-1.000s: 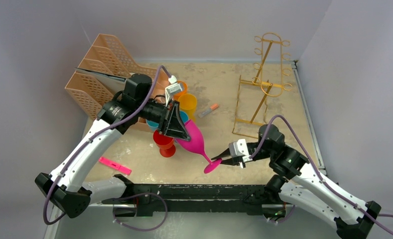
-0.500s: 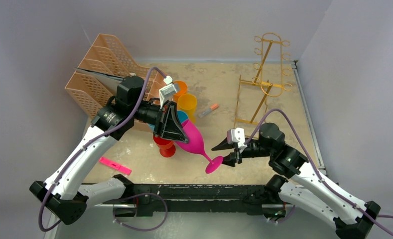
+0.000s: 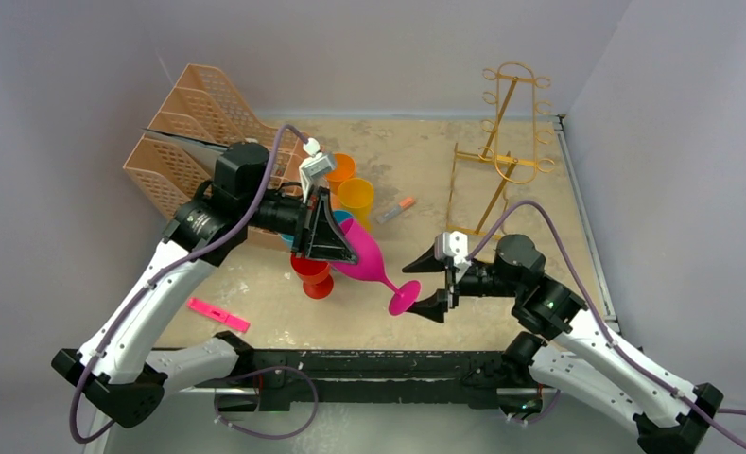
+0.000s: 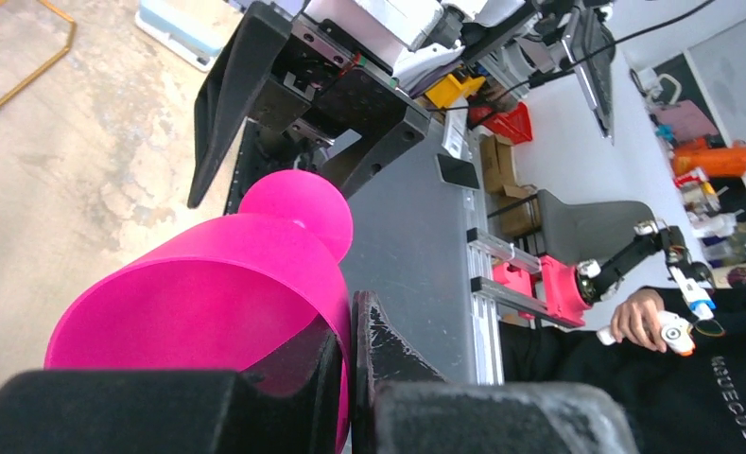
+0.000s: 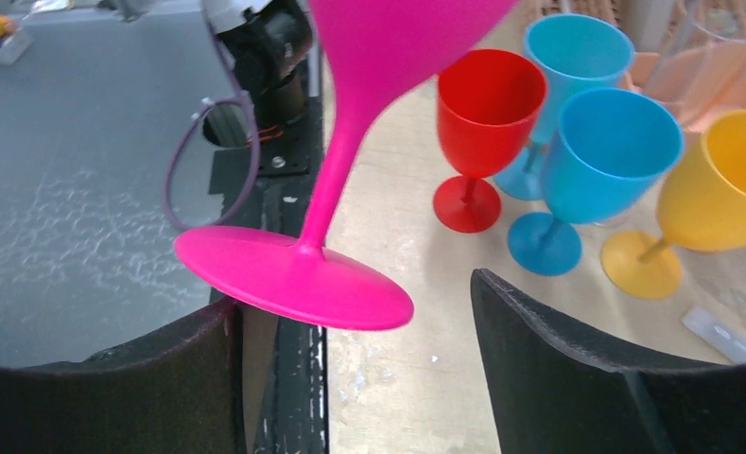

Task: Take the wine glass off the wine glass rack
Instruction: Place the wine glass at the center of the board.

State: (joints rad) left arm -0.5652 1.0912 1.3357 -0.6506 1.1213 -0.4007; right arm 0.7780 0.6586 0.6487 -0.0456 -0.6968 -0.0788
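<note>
The pink wine glass [image 3: 367,263] hangs tilted over the table's front middle, foot toward the right arm. My left gripper [image 3: 342,248] is shut on its bowl rim: in the left wrist view the pink wall [image 4: 217,293] is pinched between the two black fingers of the gripper [image 4: 350,331]. My right gripper [image 3: 427,284] stands open. In the right wrist view the glass's round foot [image 5: 293,284] floats just ahead of the gap of the right gripper [image 5: 352,295], close to the left finger. The gold wine glass rack [image 3: 501,161] stands bare at the back right.
A red glass [image 3: 312,274], blue glasses [image 5: 615,142] and yellow and orange glasses [image 3: 356,199] cluster under the left arm. A peach file organiser [image 3: 189,132] fills the back left. A pink marker [image 3: 217,314] lies front left, an orange one [image 3: 395,210] mid-table.
My right gripper has let go of the glass's foot and spread wide, drawing back a little. The left arm still holds the bowl and has risen slightly.
</note>
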